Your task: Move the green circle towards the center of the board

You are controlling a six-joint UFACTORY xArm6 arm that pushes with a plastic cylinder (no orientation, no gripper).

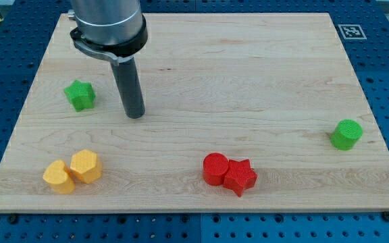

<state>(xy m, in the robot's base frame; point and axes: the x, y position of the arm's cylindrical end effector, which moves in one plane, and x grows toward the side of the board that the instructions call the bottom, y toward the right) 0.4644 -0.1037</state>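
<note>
The green circle (346,134) stands near the board's right edge, about mid-height in the view. My tip (135,116) rests on the wooden board (235,74) in its left half, far to the left of the green circle. The tip is just right of the green star (80,94) and does not touch it. The arm's grey body (108,27) hangs over the board's top left.
A red circle (215,169) touches a red star (240,177) at the bottom centre. A yellow heart (59,177) touches a yellow hexagon (86,166) at the bottom left. A fiducial marker (350,31) sits at the board's top right corner.
</note>
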